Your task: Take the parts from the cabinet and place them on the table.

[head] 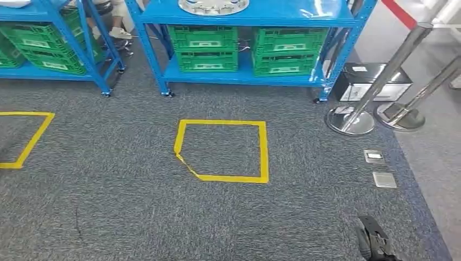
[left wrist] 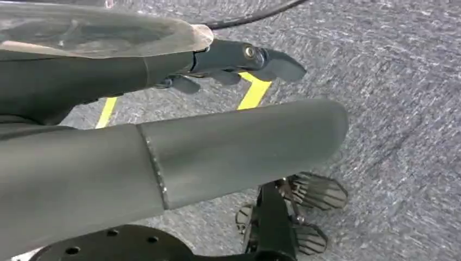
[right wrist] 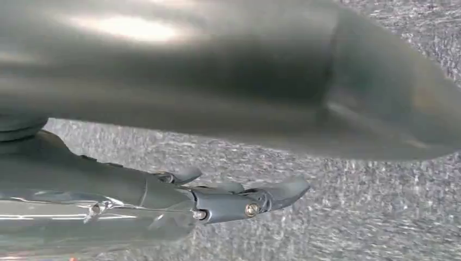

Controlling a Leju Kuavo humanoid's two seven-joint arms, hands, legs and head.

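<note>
Hanging low over the grey carpet (head: pixel 136 217) with the right robot hand (head: pixel 374 243), dark and small. Holding nothing there: in the right wrist view, fingers (right wrist: pixel 272 196) stretched out straight, thick grey thumb (right wrist: pixel 326 98) well apart from them, bare carpet in between.

Same with the left robot hand (left wrist: pixel 217 60): fingers held out flat and a little spread, thumb (left wrist: pixel 244 147) standing off to the side, nothing between them. Below and beyond those fingers, a strip of yellow tape (left wrist: pixel 254 91) on the floor.

Well ahead of the right robot hand and off to its left, the blue cabinet (head: pixel 244 76) on castors. On its top shelf, a round silver part (head: pixel 213 5) (partly cut off, so details cannot be told), far from both robot hands. On the lower shelf, two stacks of green crates (head: pixel 206 49) side by side. Further left of the robot hand, a second blue rack (head: pixel 98 60) with more green crates (head: pixel 49 43).

Between the right robot hand and the cabinet, a square of yellow tape (head: pixel 263 152) on the carpet. Just ahead of that robot hand, two small metal floor plates (head: pixel 384 179); beyond them, chrome stanchion posts (head: pixel 380 81) on round bases, and a black and white box (head: pixel 359 81) beside the cabinet's foot.
</note>
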